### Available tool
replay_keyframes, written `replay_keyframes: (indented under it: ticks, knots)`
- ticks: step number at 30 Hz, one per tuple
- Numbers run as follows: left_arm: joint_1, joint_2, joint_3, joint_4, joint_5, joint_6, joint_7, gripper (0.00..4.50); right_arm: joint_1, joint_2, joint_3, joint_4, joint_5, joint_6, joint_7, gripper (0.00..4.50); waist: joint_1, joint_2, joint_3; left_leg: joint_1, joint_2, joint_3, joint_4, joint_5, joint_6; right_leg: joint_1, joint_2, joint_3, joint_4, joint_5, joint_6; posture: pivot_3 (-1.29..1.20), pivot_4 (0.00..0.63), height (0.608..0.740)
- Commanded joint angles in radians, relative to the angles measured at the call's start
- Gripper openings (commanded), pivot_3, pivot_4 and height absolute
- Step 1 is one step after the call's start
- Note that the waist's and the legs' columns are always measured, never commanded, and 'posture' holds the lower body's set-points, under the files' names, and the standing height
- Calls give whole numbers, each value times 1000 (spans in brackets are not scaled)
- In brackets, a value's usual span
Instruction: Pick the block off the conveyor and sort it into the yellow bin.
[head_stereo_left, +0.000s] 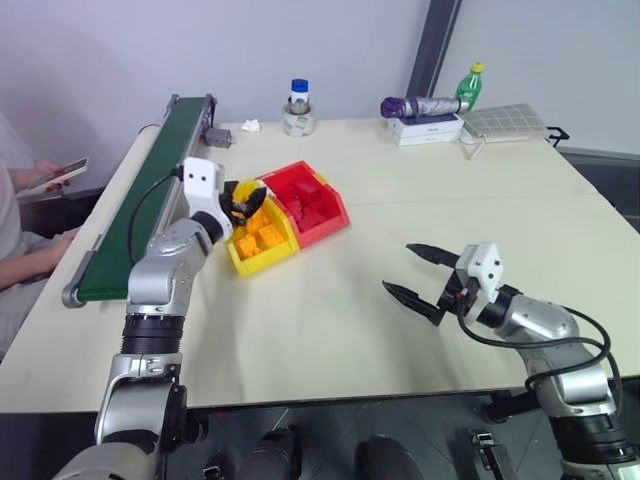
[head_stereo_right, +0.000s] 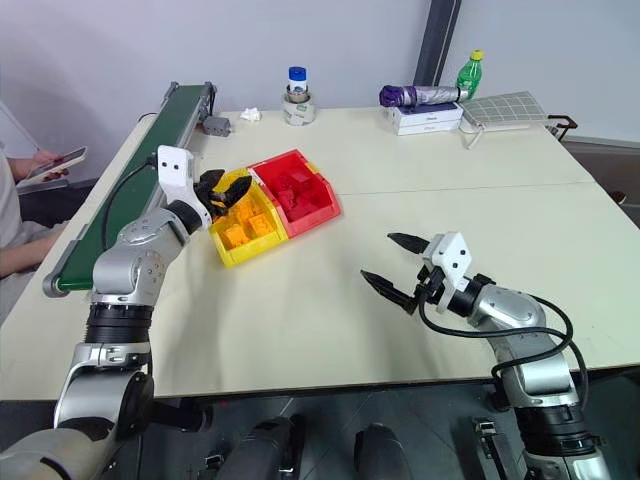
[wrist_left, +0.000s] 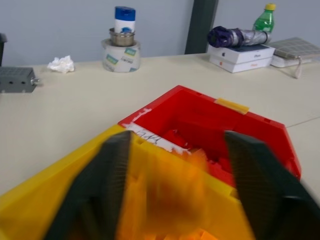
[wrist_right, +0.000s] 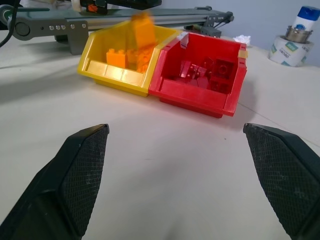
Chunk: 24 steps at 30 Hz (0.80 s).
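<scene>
Table (head_stereo_left: 400, 240): wide pale top across most of the head view, bearing everything else.
Conveyor (head_stereo_left: 150, 185): green belt running from upper left toward lower left of the head view; I see no block on it.
Red bin (head_stereo_left: 310, 205): centre-left, joined to the yellow one, red blocks inside.
Yellow bin (head_stereo_left: 262, 240): left of centre, just beside the conveyor, several orange blocks lying in it.
My left gripper (head_stereo_left: 243, 200): at the back rim of the yellow bin, fingers spread apart, gripping nothing that I can make out.
My right gripper (head_stereo_left: 422, 275): lower right, hovering over bare table well apart from the bins, fingers wide open and empty.
Block (wrist_right: 142, 31): a blurred orange shape just above the yellow bin in the right wrist view, apparently dropping in.
Progress: I judge the pick and carry done and the release under way.
Left to do: the block settling in the yellow bin, then drawing my left arm clear.
</scene>
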Motion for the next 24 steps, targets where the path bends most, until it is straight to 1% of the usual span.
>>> replay_keyframes:
  ticks: [1,3,9,11,13,15,17,19,22,24]
  knots:
    - [-2,12,38,-27,1,-41,5,4445,-6,-9,-27,-49,13,-7,-6,4500,1,0,0,0,0,0,0,0,0,0,0,0,0,0,0,0,150,740]
    - [7,27,46,-55,-9,-44,-16,4445,-7,-7,-26,-48,13,-6,-6,4500,1,0,0,0,0,0,0,0,0,0,0,0,0,0,0,0,150,740]
    - [101,123,111,-241,-134,107,-106,4445,-16,-7,-25,-32,12,-11,3,4500,-5,0,0,0,1,0,-1,0,0,-1,0,0,0,0,0,0,150,740]
    - [195,199,133,-347,-170,160,-163,4445,-17,-9,-26,-27,13,-13,9,4500,-8,0,0,0,1,0,-1,0,0,-1,0,1,0,0,0,0,150,740]
    - [330,282,172,-447,-205,139,-275,4445,-19,-11,-27,-18,12,-18,16,4500,-13,0,0,0,1,0,-2,0,0,-1,0,3,0,0,0,0,150,740]
    - [444,332,212,-503,-231,116,-346,4445,-24,-11,-29,-12,13,-18,22,4500,-8,1,0,1,1,1,-3,0,0,-2,0,5,0,0,-1,0,150,740]
    - [531,351,260,-533,-246,105,-366,4445,-27,-11,-30,-7,14,-19,28,4500,-1,1,0,1,1,1,-3,0,0,-2,0,5,-1,0,-2,0,150,740]
    - [602,363,301,-555,-242,77,-386,4445,-29,-13,-31,0,14,-22,36,4500,6,1,0,1,1,0,-2,-1,-2,-2,0,5,-2,-2,-6,0,150,740]
    - [674,369,348,-570,-259,60,-408,4445,-36,-16,-34,14,12,-27,47,4500,16,1,0,1,1,0,-2,-2,-3,-3,0,5,-4,-1,-8,0,150,740]
    - [731,375,383,-577,-290,42,-472,4445,-46,-17,-31,25,8,-32,54,4500,18,1,0,1,1,0,-2,-2,-3,-4,0,5,-5,-1,-8,0,150,740]
